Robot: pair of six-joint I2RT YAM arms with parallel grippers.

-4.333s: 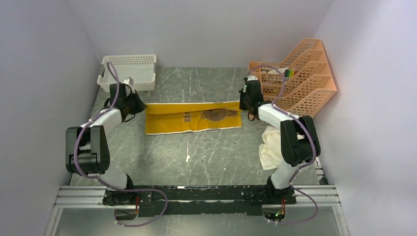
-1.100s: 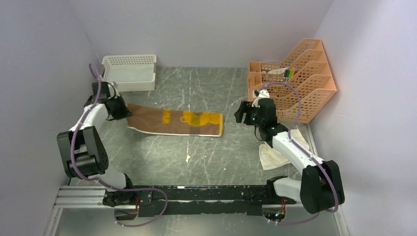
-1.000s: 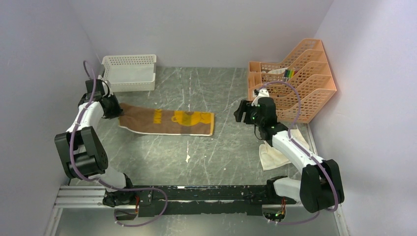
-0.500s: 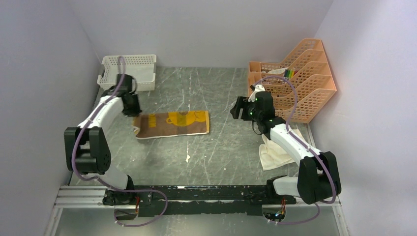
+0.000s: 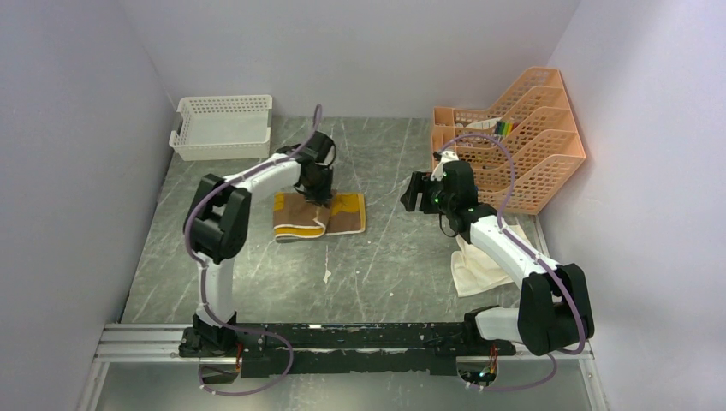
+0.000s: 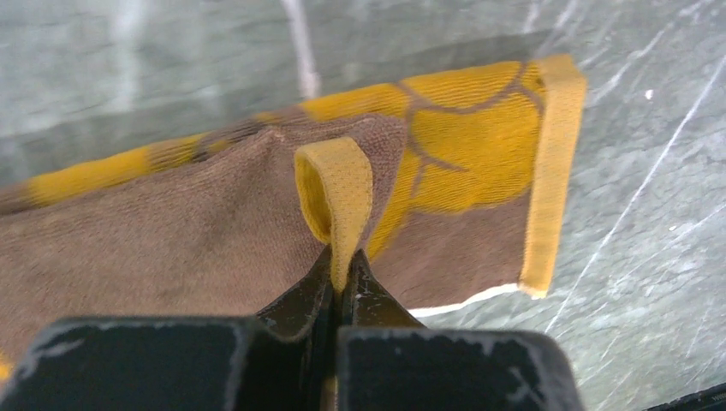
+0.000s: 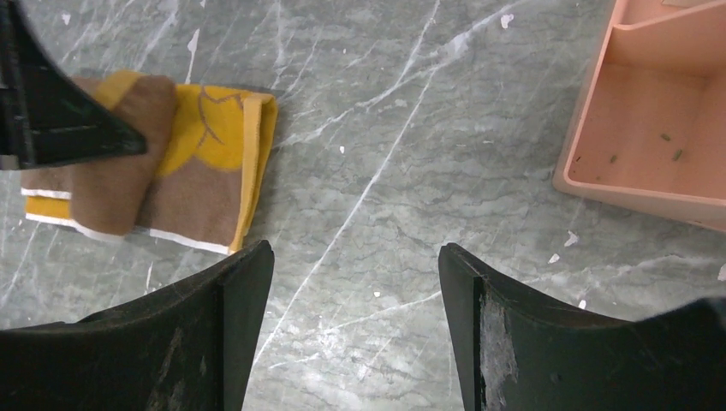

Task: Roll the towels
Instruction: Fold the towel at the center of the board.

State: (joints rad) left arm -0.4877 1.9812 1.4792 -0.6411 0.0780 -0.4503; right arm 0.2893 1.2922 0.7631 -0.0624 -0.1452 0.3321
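Up close at the left gripper (image 6: 342,267): clamped on a looped yellow hem of the mustard towel (image 6: 171,240), folded on the surface (image 6: 651,257) beneath. From overhead only: cream towel (image 5: 473,265) crumpled under the right arm, jaws spread.

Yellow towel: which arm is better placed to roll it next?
Left arm. Its jaws are shut on the yellow towel at its hem, folded over; the right arm holds open jaws over the table, off the towel's end.
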